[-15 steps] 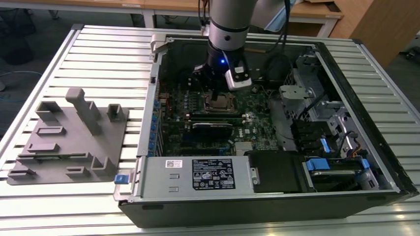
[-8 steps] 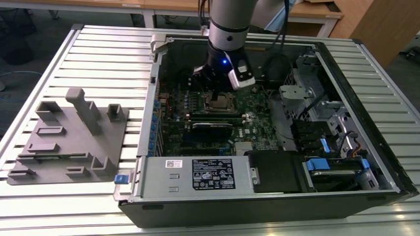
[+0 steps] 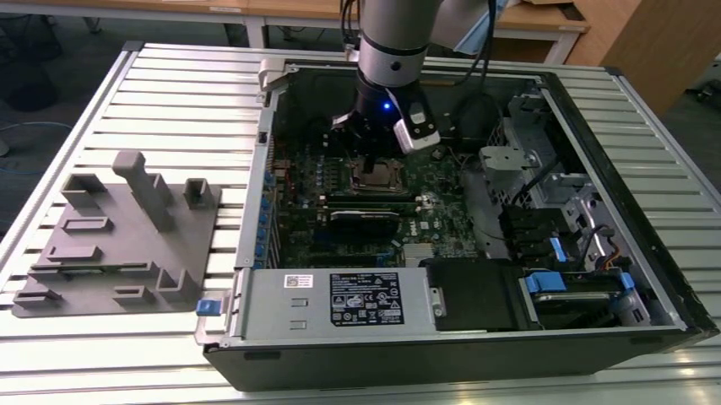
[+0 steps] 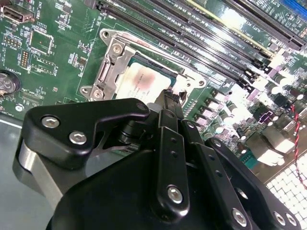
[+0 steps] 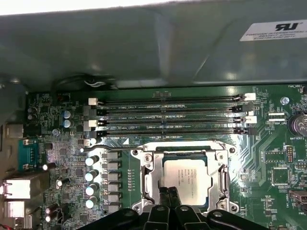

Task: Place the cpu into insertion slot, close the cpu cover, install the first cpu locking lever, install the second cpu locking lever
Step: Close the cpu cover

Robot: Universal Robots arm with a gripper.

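Closest to you in both wrist views is the gripper (image 5: 167,200) itself. Its black fingers are closed together with nothing between them, tips down at the edge of the insertion slot (image 3: 377,176). The cpu (image 5: 184,175) is seated there, silver top up, and the cpu cover (image 5: 149,173) looks to lie flat around it, framing the chip through its window.

So I judge you past the placing and at the cover-and-lever stage. A thin locking lever (image 5: 120,149) runs along the slot's side facing the memory slots (image 5: 168,120) — whether it is hooked down I cannot tell. Any move from here calls for a short, straight, gentle touch, since the tips sit just beside the bare chip.

The open computer case (image 3: 253,211) holds the green board (image 3: 304,236) — the slot lies mid-board — and a power supply (image 3: 338,297) along the case's near wall in the exterior view.
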